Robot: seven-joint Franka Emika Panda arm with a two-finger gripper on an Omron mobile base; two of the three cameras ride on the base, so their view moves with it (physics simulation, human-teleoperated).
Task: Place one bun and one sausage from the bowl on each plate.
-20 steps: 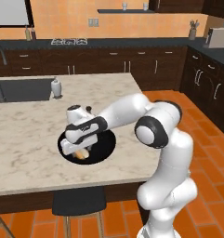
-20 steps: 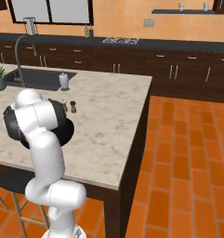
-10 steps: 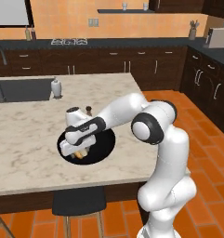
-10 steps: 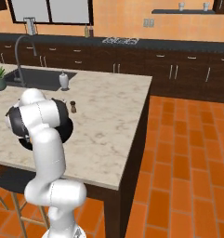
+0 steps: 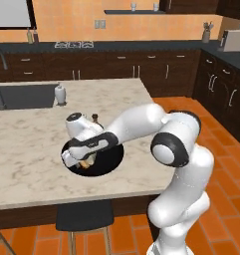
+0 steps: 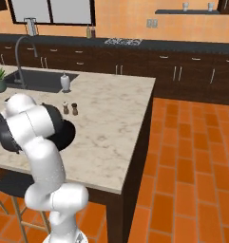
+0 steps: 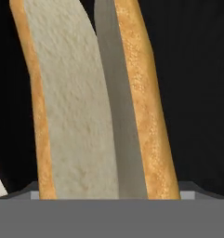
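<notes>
Bun (image 7: 85, 107) straight ahead of the claw (image 5: 77, 160): pale, matt, finely grainy cut faces, with a golden-brown crust that looks speckled and slightly rough. Bowl (image 5: 109, 157) under and around the claw: plain black, matt, smooth, no shine visible. Tabletop (image 5: 32, 149) beneath the bowl on all sides of the claw: light marble-look stone with grey veining, smooth with a dull sheen; floor (image 6: 182, 161) well beyond the tabletop's edge is orange brick-pattern tile, and the claw's own arm shell is smooth glossy white plastic with dark joints.
</notes>
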